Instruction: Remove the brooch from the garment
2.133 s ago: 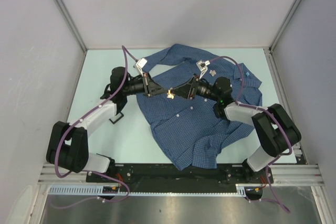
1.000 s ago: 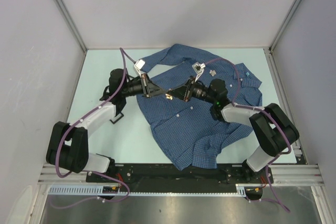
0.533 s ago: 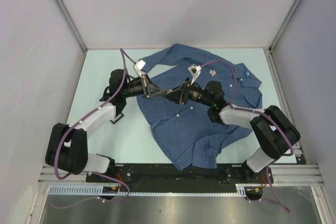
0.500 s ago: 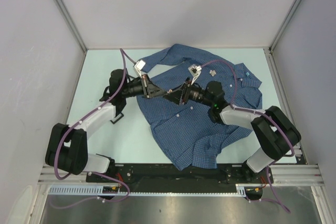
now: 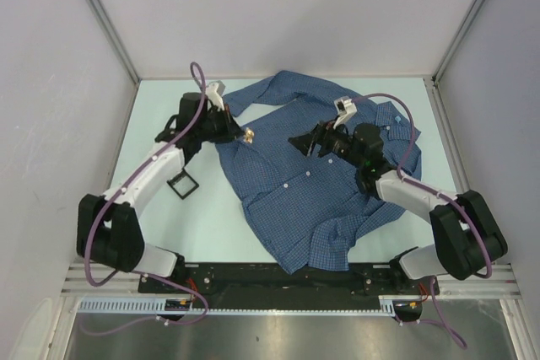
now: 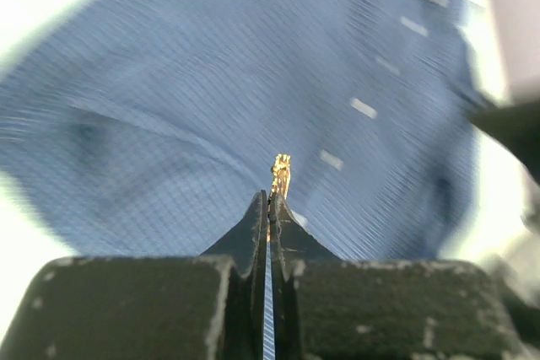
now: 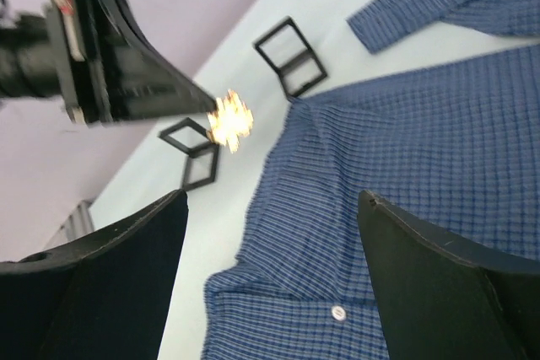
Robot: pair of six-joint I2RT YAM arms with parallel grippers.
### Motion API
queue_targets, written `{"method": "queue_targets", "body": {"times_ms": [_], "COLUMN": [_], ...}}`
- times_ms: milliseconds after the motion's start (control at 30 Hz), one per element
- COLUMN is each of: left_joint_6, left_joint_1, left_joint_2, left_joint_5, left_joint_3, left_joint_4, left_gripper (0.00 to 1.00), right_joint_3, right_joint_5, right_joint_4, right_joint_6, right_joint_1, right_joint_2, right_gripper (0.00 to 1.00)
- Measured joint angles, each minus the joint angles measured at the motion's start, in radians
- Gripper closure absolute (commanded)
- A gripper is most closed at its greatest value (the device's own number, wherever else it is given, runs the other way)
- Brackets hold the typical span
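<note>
Half a second ago the two grippers were met over the middle of the shirt [image 5: 312,200]. Now they are drawn apart. The left gripper [image 5: 239,130] is pulled back toward the shirt's far left edge, and the brooch [image 5: 250,135] is carried in its tips. The right gripper [image 5: 302,142] is withdrawn to the right, over the chest of the shirt. The brooch is judged to be free of the cloth, so little is left but to set it down on the table [image 5: 160,115].

From above, only a small gold speck is seen at the left tips. In the left wrist view the fingers [image 6: 249,225] are shown pressed tight together on the brooch, with the shirt blurred well below. In the right wrist view the right fingers [image 7: 93,267] are shown spread wide and empty, and the brooch is seen held in the air, apart from the shirt, which neither other view makes plain.
</note>
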Motion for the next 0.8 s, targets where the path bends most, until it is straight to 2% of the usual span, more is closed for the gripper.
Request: {"method": "queue_targets", "body": {"times_ms": [200,400,467,667,800], "left_joint_6": [0.130,0.268,0.300,0.359,0.382], "left_joint_1": [-0.002,-0.042,-0.059,-0.082,-0.088], "left_joint_2": [0.177,0.445,0.522,0.683,0.737], "left_joint_5": [-0.405,-0.724,-0.806,-1.005,-1.093], "left_joint_3": [0.277,0.592,0.655,0.700,0.702], "left_joint_4": [-0.165,-0.277,-0.302,-0.379,-0.393], "left_gripper": [1.00,1.00,1.00,1.00,1.00], "right_joint_3": [-0.017,-0.019,-0.020,-0.032,-0.035], "right_joint_5": [0.017,-0.002,-0.009,-0.027,-0.041], "right_joint_4": [-0.041,-0.039,-0.036,-0.020,0.000], "right_joint_6": [-0.032,-0.032,-0.032,-0.018,-0.009], "right_joint_1": [-0.023,-0.044,-0.051,-0.064,-0.069], "right_joint_2": [0.010,0.027,0.027,0.027,0.035], "right_gripper": [0.14,0.14,0.13,0.13,0.12]}}
